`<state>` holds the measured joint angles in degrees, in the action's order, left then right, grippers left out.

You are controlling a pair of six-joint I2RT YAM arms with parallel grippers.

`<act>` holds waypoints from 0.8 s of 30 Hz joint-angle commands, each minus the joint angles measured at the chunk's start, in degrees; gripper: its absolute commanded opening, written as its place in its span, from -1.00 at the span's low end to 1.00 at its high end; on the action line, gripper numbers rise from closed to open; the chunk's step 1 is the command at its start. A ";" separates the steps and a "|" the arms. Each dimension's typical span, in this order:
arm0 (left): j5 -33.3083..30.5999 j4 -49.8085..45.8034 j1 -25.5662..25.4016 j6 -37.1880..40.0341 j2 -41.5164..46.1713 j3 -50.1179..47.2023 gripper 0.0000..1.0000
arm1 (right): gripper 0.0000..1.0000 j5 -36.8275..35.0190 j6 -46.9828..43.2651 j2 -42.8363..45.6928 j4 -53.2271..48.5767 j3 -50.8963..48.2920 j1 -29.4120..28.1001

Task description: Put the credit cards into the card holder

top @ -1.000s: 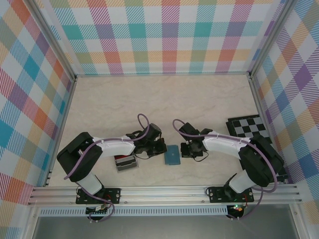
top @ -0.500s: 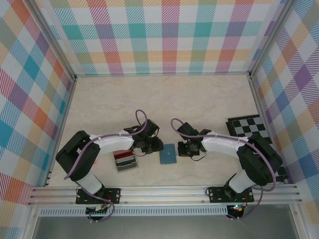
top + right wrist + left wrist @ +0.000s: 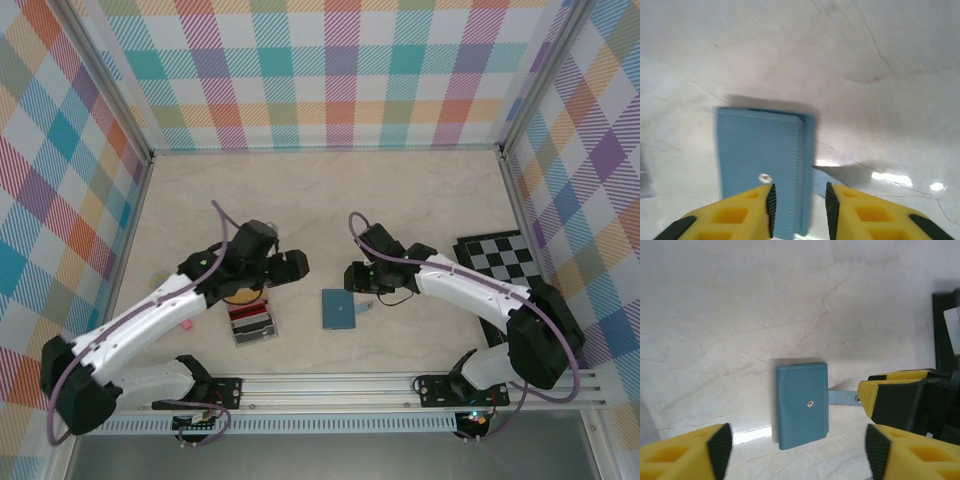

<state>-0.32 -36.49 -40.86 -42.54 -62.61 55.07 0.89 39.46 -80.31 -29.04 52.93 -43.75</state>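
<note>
The card holder [image 3: 338, 309] is a teal folding wallet lying closed and flat on the table, its snap tab [image 3: 842, 398] sticking out to the right. A red credit card [image 3: 249, 312] stands in a small grey rack [image 3: 254, 328], and a gold-yellow edge [image 3: 238, 297] peeks from under my left arm. My left gripper [image 3: 292, 265] hangs above and left of the holder [image 3: 802, 405], wide open and empty [image 3: 797, 452]. My right gripper [image 3: 358, 282] sits at the holder's right side, jaws apart over the folded edge [image 3: 805, 165], pads clear of it [image 3: 800, 210].
A black-and-white chequered board [image 3: 500, 255] lies at the right, beside the right arm. A small pink object [image 3: 186, 324] rests left of the rack. Plaid walls close the table on three sides; the far half is bare marble.
Both grippers were shut at the holder and have opened. My left arm has lifted and swung back to the left. The holder has shifted slightly left.
</note>
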 commanded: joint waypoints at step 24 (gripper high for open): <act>11.47 3.41 22.96 -17.58 26.92 -30.61 1.00 | 0.42 29.39 -3.67 -20.76 15.23 10.81 -4.24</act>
<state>7.25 -39.81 -18.76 -57.39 -36.51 25.93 26.52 33.95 -99.88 -18.00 63.05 -47.97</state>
